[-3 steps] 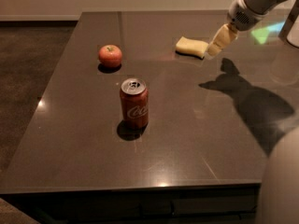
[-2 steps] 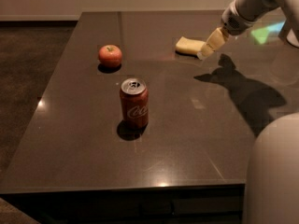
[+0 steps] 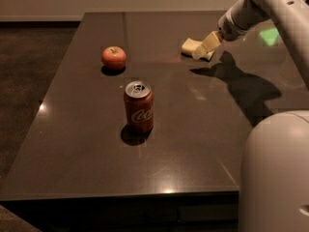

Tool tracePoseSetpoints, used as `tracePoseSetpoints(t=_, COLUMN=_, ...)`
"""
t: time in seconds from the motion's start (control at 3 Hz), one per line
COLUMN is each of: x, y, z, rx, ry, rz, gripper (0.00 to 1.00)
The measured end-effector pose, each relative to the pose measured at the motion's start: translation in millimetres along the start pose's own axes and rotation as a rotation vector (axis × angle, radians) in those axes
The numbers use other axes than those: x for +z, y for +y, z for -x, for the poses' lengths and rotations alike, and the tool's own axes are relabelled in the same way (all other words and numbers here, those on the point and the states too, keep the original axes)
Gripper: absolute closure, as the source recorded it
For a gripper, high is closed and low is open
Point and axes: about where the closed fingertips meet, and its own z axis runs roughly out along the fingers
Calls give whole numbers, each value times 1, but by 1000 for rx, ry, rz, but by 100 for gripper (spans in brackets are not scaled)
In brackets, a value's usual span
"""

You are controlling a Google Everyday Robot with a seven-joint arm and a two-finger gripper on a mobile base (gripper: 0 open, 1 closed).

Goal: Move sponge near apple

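Sponge (image 3: 189, 46) lies flat on the far right part of the dark table (image 3: 87, 144), well apart from the apple (image 3: 114, 58), which sits to its left across a bare stretch of tabletop. The gripper (image 3: 200, 51) is down at the sponge's right side, overlapping it in this view, and it is open, not clenched on the sponge. A red cola can (image 3: 138, 106) stands upright nearer the camera, off the straight line between the two (so probably not in the way). The risks look to be these: a soft block may slip from a shallow hold, a low carry could drag it, and setting it down too close may nudge the round apple and send it rolling.
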Motion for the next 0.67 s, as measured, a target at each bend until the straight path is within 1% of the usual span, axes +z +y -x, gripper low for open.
tracePoseSetpoints(t=0.33, x=18, y=2, z=5, rx=41, ry=0, rz=-4, gripper=0)
tracePoseSetpoints(t=0.67, x=30, y=0, z=4, rx=69, ry=12, rz=-8, gripper=0)
